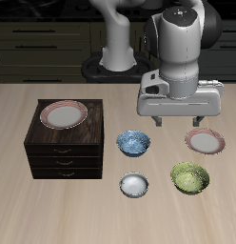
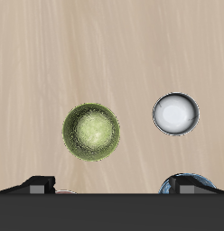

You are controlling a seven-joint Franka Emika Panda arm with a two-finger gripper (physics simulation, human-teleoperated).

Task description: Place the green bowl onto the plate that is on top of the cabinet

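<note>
The green bowl (image 1: 189, 177) stands near the table's front edge, mottled olive inside; the wrist view shows it from straight above (image 2: 91, 132). My gripper (image 1: 174, 122) hangs well above the table, farther back than the bowl and apart from it. It is open, its fingers spread wide with nothing between them (image 2: 114, 187). The plate (image 1: 65, 114), whitish with a pinkish-red rim, lies on top of the dark-brown cabinet (image 1: 63, 154), far across the table from the bowl.
A second, identical plate (image 1: 205, 142) lies on the table just behind the green bowl. A blue patterned bowl (image 1: 134, 143) and a smaller white-grey bowl (image 1: 134, 184) (image 2: 176, 114) stand between the cabinet and the green bowl.
</note>
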